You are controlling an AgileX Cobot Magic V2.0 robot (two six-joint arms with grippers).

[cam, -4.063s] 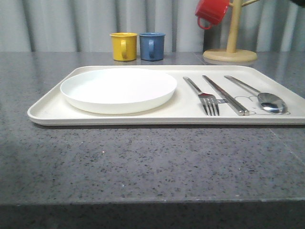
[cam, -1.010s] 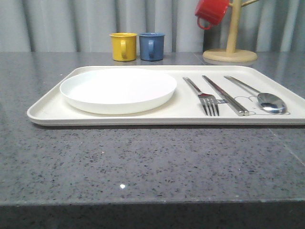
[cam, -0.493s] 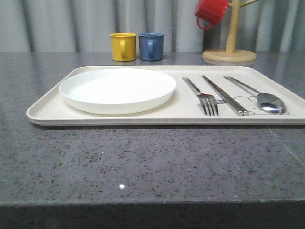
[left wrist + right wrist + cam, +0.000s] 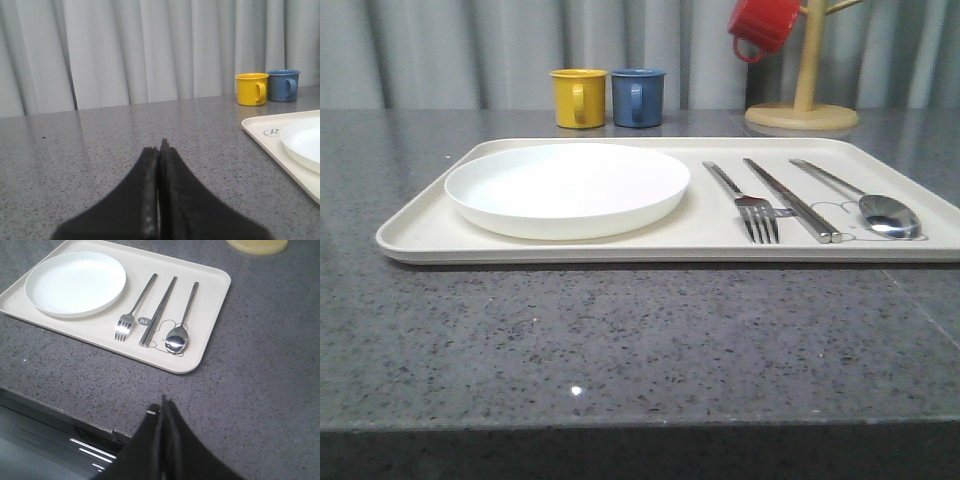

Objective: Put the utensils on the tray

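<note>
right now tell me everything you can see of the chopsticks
The chopsticks are a pair of straight, slim rods that look like silver metal, lying flat and side by side on the cream tray. They sit between the fork and the spoon, apart from both, their near ends over the printed line drawing.

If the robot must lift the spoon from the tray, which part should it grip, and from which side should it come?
Probably the handle of the spoon, near its middle, from straight above with the jaws across its width. The handle is thin and straight and lies flat on the tray; the bowl is rounded and likely slippery. There is free space between it and the chopsticks.
</note>
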